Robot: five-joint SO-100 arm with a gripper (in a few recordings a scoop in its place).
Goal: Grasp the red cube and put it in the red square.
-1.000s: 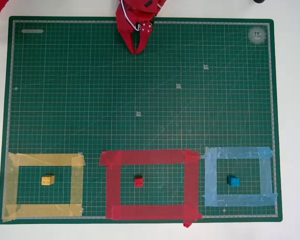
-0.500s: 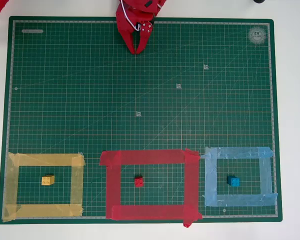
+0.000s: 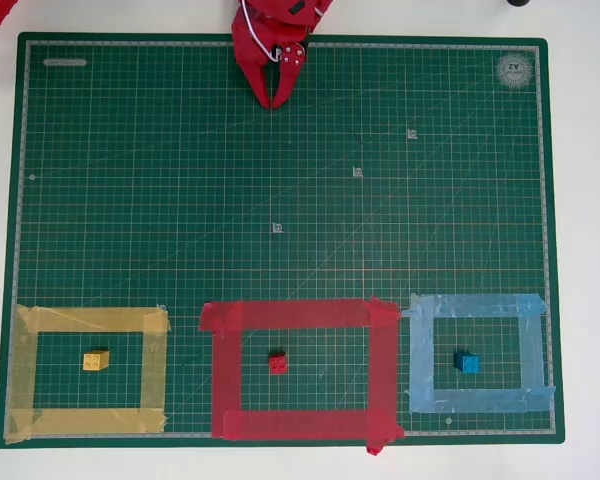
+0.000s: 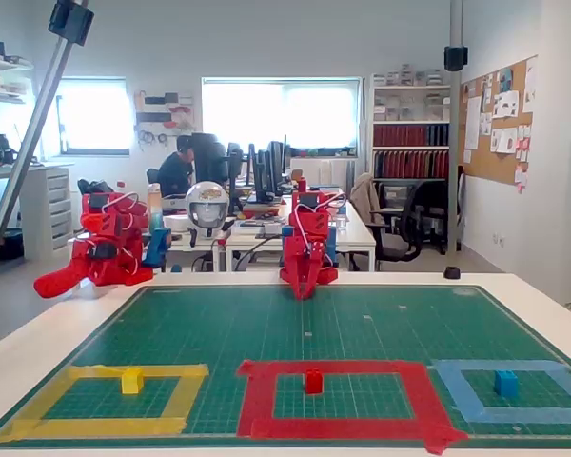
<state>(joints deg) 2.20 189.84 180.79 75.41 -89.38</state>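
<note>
1. Overhead view, positions. The small solid red cube (image 3: 278,362) rests on the mat inside the large frame of wide red tape strips, the red square (image 3: 300,370), a little left of its centre and clear of every strip. The red plastic two-finger claw (image 3: 277,97) sits at the far top edge of the dark green gridded cutting mat (image 3: 280,180), well apart from the cube. Its fingers taper to one meeting point, so I judge it clenched on nothing.

2. Overhead view, hazards. The cube appears already placed, so any new grasp risks nudging it onto the tape. The yellow cube (image 3: 96,360) in the yellow tape frame (image 3: 85,372) and the blue cube (image 3: 467,363) in the light-blue tape frame (image 3: 480,352) match it in size, so a misaimed reach could take the wrong one.

3. Overhead view, materials. The tape is matt, with ragged overlapping corners and a loose tab at the lower right. A dragged fingertip could catch there. The mat looks smooth, so a pushed cube would likely slide.

4. Fixed view, positions. The claw (image 4: 304,288) points down at the mat's far edge, tips close together. The red cube (image 4: 312,382) stands squarely within the red square (image 4: 338,369), on the green mat itself.

5. Fixed view, hazards and shape. The cube is small, hard-edged and low. An off-centre pinch would probably tip it or squirt it out.
</note>
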